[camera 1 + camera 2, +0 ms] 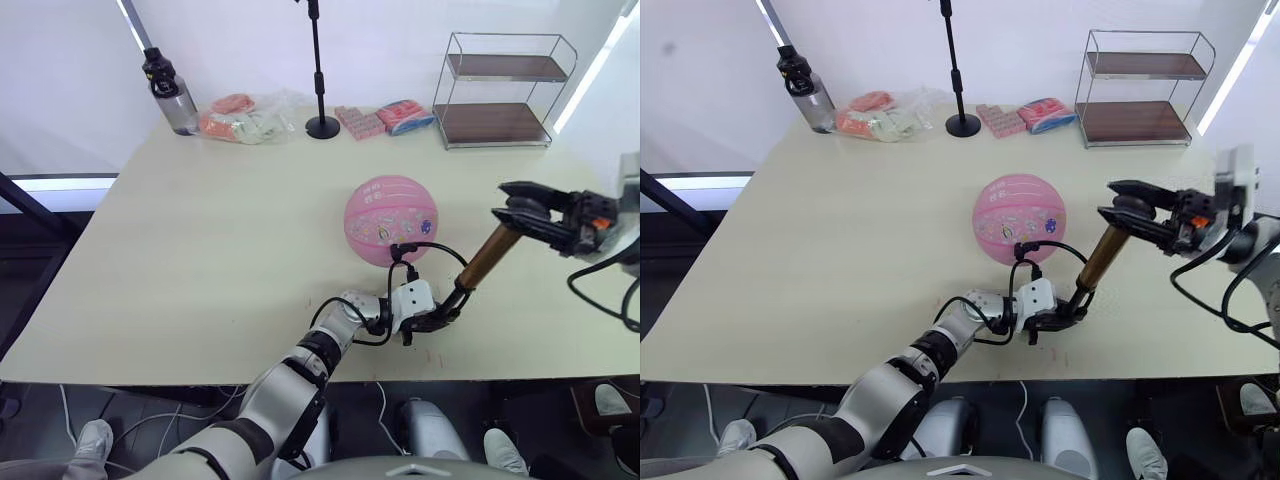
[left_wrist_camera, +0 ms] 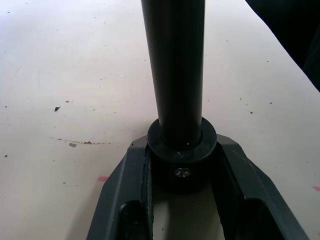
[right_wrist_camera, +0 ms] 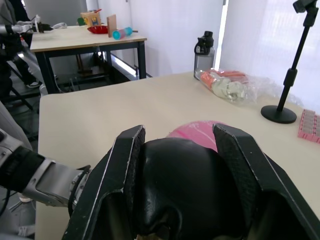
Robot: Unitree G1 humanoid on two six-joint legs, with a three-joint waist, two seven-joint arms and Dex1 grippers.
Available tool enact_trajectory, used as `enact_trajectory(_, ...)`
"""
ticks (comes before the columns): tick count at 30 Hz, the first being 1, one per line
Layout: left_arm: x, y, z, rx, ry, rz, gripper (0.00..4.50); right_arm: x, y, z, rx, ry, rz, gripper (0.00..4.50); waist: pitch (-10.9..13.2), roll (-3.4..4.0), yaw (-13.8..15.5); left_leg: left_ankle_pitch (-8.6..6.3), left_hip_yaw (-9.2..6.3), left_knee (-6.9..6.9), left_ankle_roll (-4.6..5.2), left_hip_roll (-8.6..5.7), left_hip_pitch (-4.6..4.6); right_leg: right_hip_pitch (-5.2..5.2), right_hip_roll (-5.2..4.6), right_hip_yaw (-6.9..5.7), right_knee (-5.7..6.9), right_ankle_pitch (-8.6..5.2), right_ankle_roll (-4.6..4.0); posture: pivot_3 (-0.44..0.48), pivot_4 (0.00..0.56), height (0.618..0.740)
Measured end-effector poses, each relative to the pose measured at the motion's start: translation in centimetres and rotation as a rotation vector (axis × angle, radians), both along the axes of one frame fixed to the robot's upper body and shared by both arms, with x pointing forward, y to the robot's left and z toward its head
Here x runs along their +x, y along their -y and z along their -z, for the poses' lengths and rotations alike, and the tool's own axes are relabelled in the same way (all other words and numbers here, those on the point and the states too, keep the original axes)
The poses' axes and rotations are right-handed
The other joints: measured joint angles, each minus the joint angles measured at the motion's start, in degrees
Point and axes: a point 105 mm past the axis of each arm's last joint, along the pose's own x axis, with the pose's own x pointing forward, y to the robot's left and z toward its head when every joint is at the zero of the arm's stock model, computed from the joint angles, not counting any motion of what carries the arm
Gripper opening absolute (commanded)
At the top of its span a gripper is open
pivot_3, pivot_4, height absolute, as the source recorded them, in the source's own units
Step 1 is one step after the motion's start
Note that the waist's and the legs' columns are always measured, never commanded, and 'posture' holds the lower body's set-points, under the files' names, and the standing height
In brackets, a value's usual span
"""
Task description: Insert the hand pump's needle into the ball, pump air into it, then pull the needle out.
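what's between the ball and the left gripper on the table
In the left eye view, the thin black hose loops from the ball toward the left gripper, which clamps the hand pump foot.

Ball pink w/ small multicolour cartoon prints, pale lettering. Hand pump barrel bronze-gold; handle, foot, hose black. Table pale cream. Stand black. Packets pink. Wire shelf silver frame, dark brown boards. Bottle grey, black cap.

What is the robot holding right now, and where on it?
The hand pump: left gripper clamps its black foot, right gripper grips its T-handle.
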Motion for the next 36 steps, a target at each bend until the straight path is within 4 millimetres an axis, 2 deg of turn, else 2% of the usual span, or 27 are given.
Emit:
enact_trajectory(4,0.0,0.0,0.0,0.0,0.0,0.0,1.08,-0.4,0.1,-2.2,0.009,0.015,-0.01,1.75,0.0,-0.01,0.0,0.0,-0.01,0.0,0.0,0.0,0.0,0.0,-0.07,-0.01,0.0,0.0,0.0,0.0,0.15,0.74)
enact_trajectory(13,-0.1,0.1,-0.1,-0.001,0.004,0.006,1.08,-0.6,-0.4,-2.1,-0.023,0.013,-0.01,1.75,0.1,0.12,0.1,0.0,-0.02,-0.01,0.0,0.0,-0.03,-0.02,-0.13,-0.02,-0.01,0.0,0.0,0.0,0.15,0.74)
enact_trajectory(16,0.0,0.0,0.0,0.002,0.004,0.003,1.08,-0.6,-0.5,-0.5,-0.033,0.039,0.011,1.75,0.0,-0.06,0.1,0.0,-0.04,-0.01,0.0,0.01,0.02,0.02,0.02,-0.05,0.0,0.01,0.04,0.0,0.15,0.74)
enact_trajectory(17,0.0,-0.1,0.1,0.003,0.005,-0.002,1.08,-0.3,-0.8,1.4,-0.042,0.038,0.022,1.75,0.0,-0.05,-0.1,0.0,0.0,0.01,0.0,0.01,0.06,0.04,0.04,-0.01,0.0,0.03,0.08,0.0,0.15,0.74)
enact_trajectory(20,0.0,-0.2,0.1,0.005,0.003,-0.005,1.08,-0.2,-1.2,2.3,-0.053,0.041,0.026,1.75,-0.1,-0.13,-0.2,0.0,-0.02,0.01,0.0,0.01,0.1,0.08,0.09,-0.01,0.0,0.03,0.08,0.0,0.15,0.74)
enact_trajectory(23,0.0,-0.2,0.2,0.009,0.004,-0.004,1.08,-0.2,-1.9,4.9,-0.06,0.008,0.017,1.75,-0.2,-0.29,-0.2,0.0,-0.06,0.01,0.0,0.03,0.12,0.12,0.15,-0.05,0.0,0.03,0.08,0.0,0.15,0.74)
enact_trajectory(30,0.0,-0.4,0.4,0.014,0.001,-0.016,1.08,0.6,-2.4,9.5,-0.06,-0.018,0.07,1.75,-0.5,-0.53,-0.4,0.0,-0.04,0.0,0.0,0.06,0.24,0.18,0.2,-0.02,0.0,0.02,0.06,0.0,0.15,0.74)
enact_trajectory(34,0.0,-0.4,0.5,0.014,0.001,-0.018,1.08,0.7,-2.4,11.3,-0.091,-0.034,0.078,1.75,-0.5,-0.55,-0.4,0.0,-0.04,0.0,0.0,0.06,0.3,0.21,0.2,-0.01,0.0,0.01,0.03,0.0,0.15,0.74)
enact_trajectory(36,0.0,-0.4,0.5,0.014,0.0,-0.018,1.08,0.6,-2.4,11.3,-0.093,-0.022,0.075,1.75,-0.5,-0.51,-0.5,0.0,-0.04,0.0,0.0,0.06,0.3,0.25,0.2,-0.01,0.0,0.01,0.03,0.0,0.15,0.74)
